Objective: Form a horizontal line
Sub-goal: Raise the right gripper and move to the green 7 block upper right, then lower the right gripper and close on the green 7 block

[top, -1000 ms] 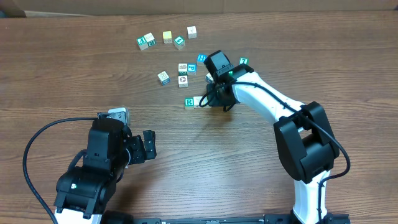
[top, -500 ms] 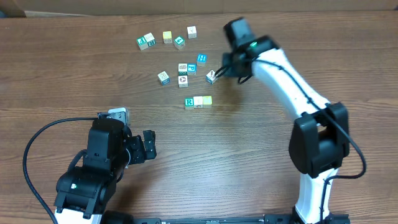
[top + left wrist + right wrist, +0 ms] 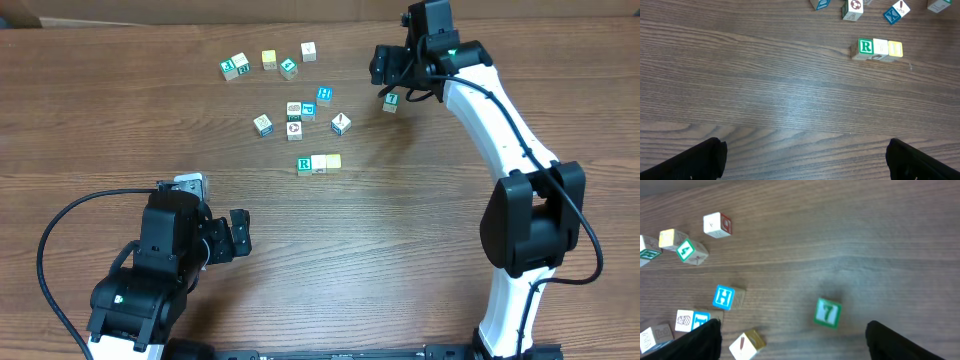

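Right claw [image 3: 793, 327] is spread wide open with nothing in it. It hovers over a green cube [image 3: 828, 313], which sits on the table between the two fingers and touches neither. From the wrist cam the mark looks like a 7, tbh. Left claw [image 3: 805, 147] is wide open too and empty, parked near the front edge, well away from everything.

The line so far is three cubes in a tight row, faces touching: green R cube [image 3: 304, 164], pale white cube [image 3: 319, 163], then yellow cube [image 3: 333, 161]. The cube under the right claw is well apart from it, up and to the right in the overhead view.

A tilted cube with a red mark [image 3: 341, 123] sits roughly between that cube and the yellow end of the row. The blue H cube [image 3: 723, 298] and a loose scatter of other letter blocks lie further back.

All of them are small, square-edged wooden blocks with printed faces, on a brown wood-grain table [image 3: 450, 250].
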Robot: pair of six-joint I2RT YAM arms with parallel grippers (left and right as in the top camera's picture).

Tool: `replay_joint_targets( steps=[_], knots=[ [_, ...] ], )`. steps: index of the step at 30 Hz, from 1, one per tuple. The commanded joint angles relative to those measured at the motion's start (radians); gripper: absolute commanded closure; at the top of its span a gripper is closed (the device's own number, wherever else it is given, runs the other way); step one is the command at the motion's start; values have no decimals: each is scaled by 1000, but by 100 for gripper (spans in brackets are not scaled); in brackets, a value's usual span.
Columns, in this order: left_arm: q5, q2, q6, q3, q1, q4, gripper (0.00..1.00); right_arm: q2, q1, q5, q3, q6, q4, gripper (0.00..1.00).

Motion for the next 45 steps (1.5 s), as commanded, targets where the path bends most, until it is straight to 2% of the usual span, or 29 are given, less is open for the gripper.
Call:
replay_joint_targets(
  steps=[1,8,21,41,45],
  knots=[
    [7,-4,-10,-5,5,0,0,75,-6,11,9,-19,14,15],
    [7,-4,-10,-5,5,0,0,167,-17,54,12,7,20,19],
    [7,-4,-10,-5,5,0,0,201,-17,65,12,7,47,37],
    [7,-4,-10,-5,5,0,1,234,-17,66,12,7,73,41],
    [7,-4,-10,-5,5,0,1,234,-17,66,12,7,74,49]
  ],
)
